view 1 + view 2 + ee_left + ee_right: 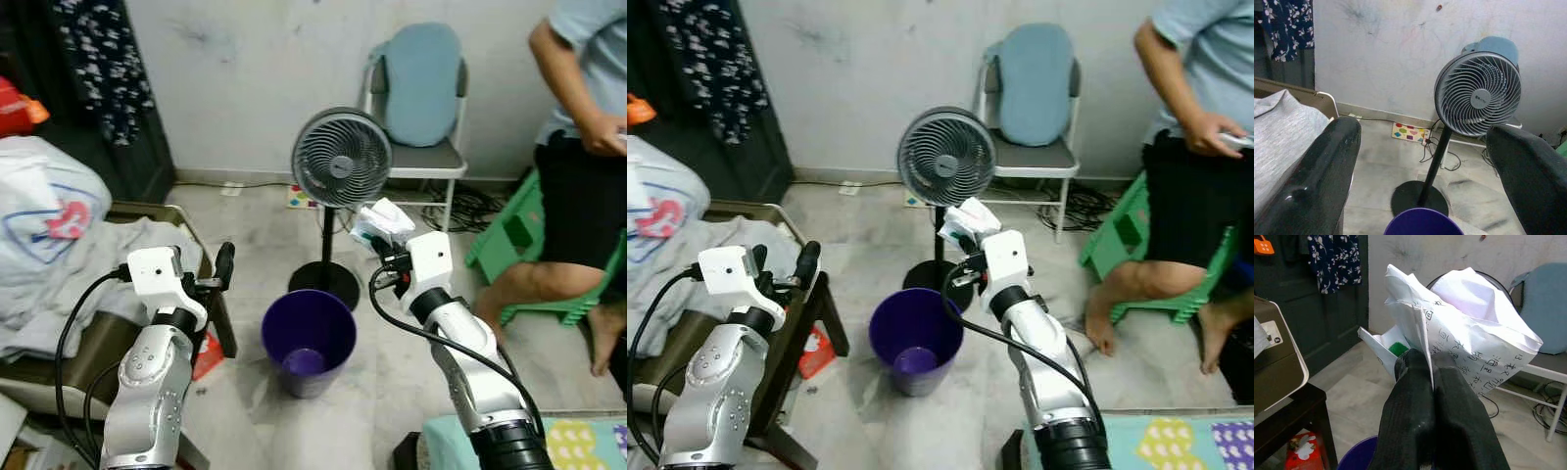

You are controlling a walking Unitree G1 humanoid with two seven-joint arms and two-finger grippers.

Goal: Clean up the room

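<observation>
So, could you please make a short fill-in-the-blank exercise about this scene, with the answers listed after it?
1. The right end effector is shut on crumpled white ____.
2. The bin on the floor is ____ in colour.
3. Behind the bin stands a grey ____ on a black pole.
4. The left end effector is ____ and holds nothing.

Missing words: paper; purple; fan; open

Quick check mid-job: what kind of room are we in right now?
Most likely a lived-in room of a home: a standing fan on the tiled floor, a folding chair against the wall, and laundry heaped at the left.
</observation>
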